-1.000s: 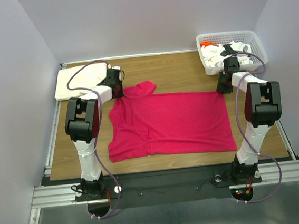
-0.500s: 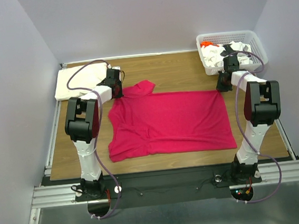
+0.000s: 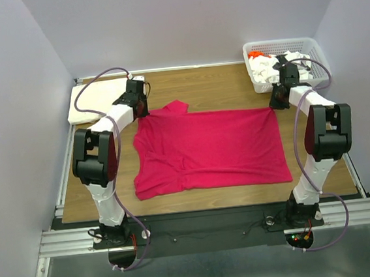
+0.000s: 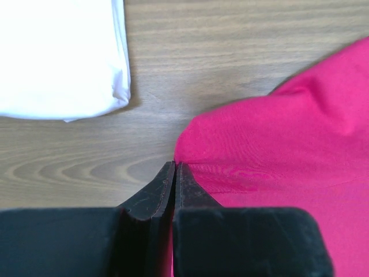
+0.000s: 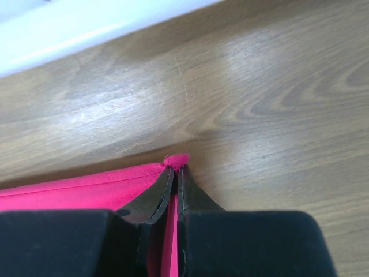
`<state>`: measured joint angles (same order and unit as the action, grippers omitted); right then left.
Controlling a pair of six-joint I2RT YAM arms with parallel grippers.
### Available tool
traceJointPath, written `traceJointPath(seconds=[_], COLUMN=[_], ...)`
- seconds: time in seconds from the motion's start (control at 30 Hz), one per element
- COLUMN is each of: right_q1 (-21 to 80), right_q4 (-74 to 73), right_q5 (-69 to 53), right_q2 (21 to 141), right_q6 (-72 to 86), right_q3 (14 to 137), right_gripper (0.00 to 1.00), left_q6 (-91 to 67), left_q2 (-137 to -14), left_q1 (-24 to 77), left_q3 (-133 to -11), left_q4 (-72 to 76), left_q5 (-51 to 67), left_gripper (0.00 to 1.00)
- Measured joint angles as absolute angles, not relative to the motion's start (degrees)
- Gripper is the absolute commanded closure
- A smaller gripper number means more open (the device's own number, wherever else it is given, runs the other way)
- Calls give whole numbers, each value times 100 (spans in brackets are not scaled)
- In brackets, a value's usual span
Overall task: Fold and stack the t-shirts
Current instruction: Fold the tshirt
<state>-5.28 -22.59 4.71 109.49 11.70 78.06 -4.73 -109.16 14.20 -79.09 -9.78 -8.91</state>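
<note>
The magenta-red t-shirt (image 3: 212,149) is laid out flat across the middle of the top view, covering about a third of the wooden table (image 3: 219,83). The thing that's changed in the last second is its far edge. That edge has been lifted a little and still runs as a pretty straight, taut-looking line, and the sleeve at the upper left still sticks up as a lump. The sleeve at the lower left hasn't been smoothed; it's as rumpled as it was. The far-left corner by the sleeve is pinched in the left gripper (image 4: 174,168), jaws pressed together on the cloth edge in the wrist view. The far-right corner is nipped by the right gripper (image 5: 174,169), which was only clamped down within this last second and is now tight on the very tip of the fabric. Both grippers have been lifted higher than they were. So the grabbing looks finished, and the shirt is probably being lifted for a first fold, though nothing has been folded on it yet. A cream-white t-shirt (image 3: 96,101), already folded, is parked at the upper left of the frame, and more shirts (image 3: 271,70) are left in the white basket (image 3: 280,41) at the upper right, so plenty is judged to remain.
</note>
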Motion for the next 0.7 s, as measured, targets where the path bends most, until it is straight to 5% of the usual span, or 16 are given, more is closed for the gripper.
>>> traceJointPath(seconds=[0.7], right_q1=[-526], right_q4=[-2418], right_q5=[779], right_q2=[9690], right_q6=[1675], right_q3=[6838], right_gripper=[99], left_q6=[-548], left_q2=[-9911], left_q1=[1422], left_q3=[-7308], left_q4=[-1533], left_q5=[-956], left_gripper=[100])
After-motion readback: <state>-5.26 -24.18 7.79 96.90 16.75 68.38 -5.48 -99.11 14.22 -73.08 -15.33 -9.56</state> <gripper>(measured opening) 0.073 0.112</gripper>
